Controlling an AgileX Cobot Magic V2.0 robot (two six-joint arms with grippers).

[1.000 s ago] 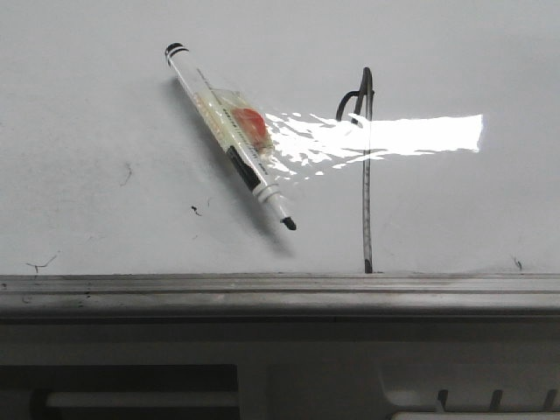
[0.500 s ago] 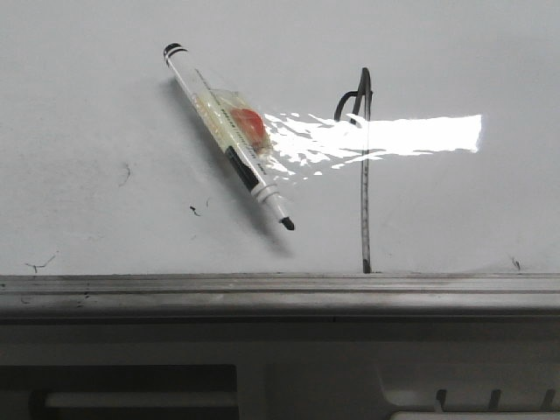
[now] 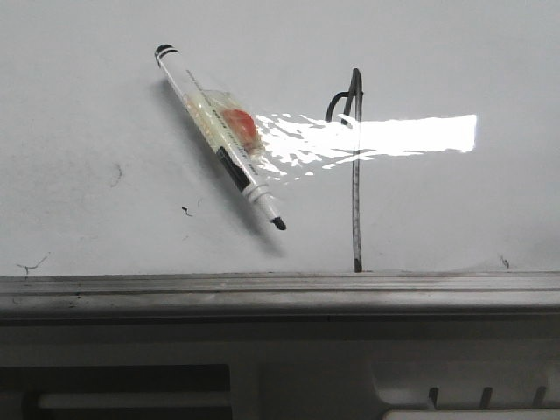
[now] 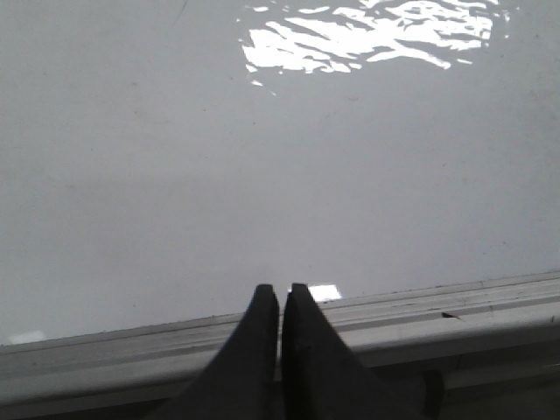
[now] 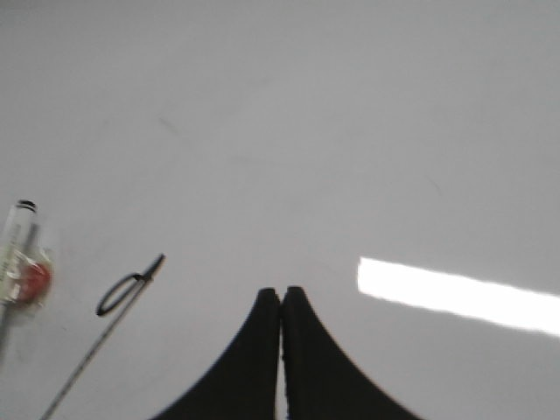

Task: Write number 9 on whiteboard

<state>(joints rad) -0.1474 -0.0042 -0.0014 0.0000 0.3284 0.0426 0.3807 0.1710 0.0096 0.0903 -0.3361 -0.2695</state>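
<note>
a grey metal tray rail (image 3: pixel 280 293) edges the near side of the large glossy white-grey whiteboard (image 3: pixel 455 210). just beyond it, the black marker number 9 (image 3: pixel 354 166) looks complete, its small loop atop a long thin stem ending near the rail. a capless white marker pen with a clear taped tab (image 3: pixel 219 136) lies beside it, apart. both arms' jaws are pressed together, empty, over bare board with open room around; little seems left to do.

I see a marker (image 3: pixel 219 138) lying slantwise in the upper left of the front frame, black tip lower right, uncapped, with clear tape and a red blob (image 3: pixel 238 122) round its middle; tiny black squiggles (image 3: pixel 186 210) sit lower left of it
</note>
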